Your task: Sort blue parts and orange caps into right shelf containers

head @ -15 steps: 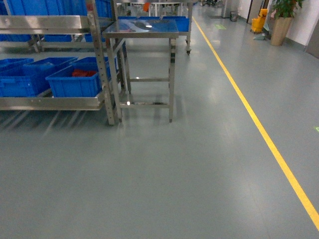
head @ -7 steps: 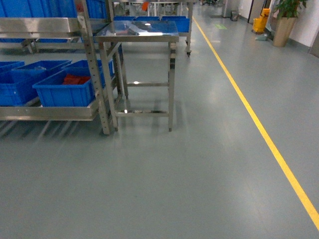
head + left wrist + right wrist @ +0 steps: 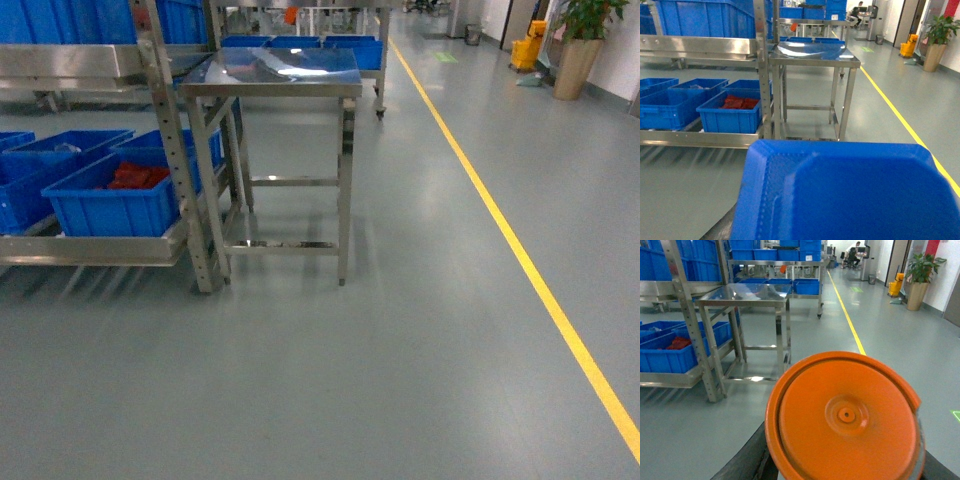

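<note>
Neither arm appears in the head view. The left wrist camera is filled by a blue part [image 3: 845, 192], the right by an orange cap [image 3: 845, 417]; each claw appears to be gripping its item. Since a second ago, the shelf [image 3: 170, 150] and its containers [image 3: 110, 205] have drifted left.

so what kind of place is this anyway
Most likely a factory or warehouse floor: a stainless steel shelf holding blue bins, a steel work table, and a yellow lane line painted along the grey floor.
</note>
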Motion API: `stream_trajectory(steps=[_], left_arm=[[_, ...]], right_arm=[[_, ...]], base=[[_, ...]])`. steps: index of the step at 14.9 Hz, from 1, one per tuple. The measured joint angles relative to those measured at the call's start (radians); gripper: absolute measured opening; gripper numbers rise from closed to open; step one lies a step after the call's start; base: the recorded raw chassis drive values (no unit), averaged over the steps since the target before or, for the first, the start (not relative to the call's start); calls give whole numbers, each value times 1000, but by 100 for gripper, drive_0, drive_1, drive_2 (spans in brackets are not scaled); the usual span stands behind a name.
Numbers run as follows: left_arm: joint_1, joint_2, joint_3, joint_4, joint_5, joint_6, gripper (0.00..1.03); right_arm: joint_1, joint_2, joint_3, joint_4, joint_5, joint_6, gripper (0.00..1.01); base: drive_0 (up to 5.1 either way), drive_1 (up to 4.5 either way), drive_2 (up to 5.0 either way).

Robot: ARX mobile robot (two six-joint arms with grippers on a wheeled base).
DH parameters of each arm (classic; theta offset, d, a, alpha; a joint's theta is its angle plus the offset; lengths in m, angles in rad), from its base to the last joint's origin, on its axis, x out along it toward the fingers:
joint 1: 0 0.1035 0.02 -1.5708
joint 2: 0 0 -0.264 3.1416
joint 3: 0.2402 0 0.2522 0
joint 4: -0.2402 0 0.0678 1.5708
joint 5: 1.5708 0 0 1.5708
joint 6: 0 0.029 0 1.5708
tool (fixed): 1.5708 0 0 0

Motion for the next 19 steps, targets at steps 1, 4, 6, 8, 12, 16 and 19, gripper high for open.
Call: stream_trajectory(steps=[1, 4, 6, 8, 12, 16, 19], left_arm=[[0, 0, 0, -2, 2, 0, 42], [0, 0, 0, 0, 1, 0, 42], [0, 0, 0, 3, 1, 0, 42], [0, 0, 0, 0, 1, 0, 42], [0, 0, 0, 0, 1, 0, 42], [0, 0, 0, -2, 0, 0, 42], [0, 0, 0, -1, 1, 0, 42]], right_arm=[[0, 0, 0, -5, 0, 0, 43], [0, 0, 0, -4, 0, 0, 43], [0, 0, 0, -1, 0, 0, 43], [0, 0, 0, -3, 0, 0, 43], [0, 0, 0, -3, 0, 0, 43], [0, 0, 0, -2, 0, 0, 43], [0, 0, 0, -5, 0, 0, 43]], base=[[-3, 424, -430], [-3, 424, -430], [-5, 423, -433], [-5, 424, -433], [0, 429, -429], [-8, 420, -437], [-8, 420, -437]])
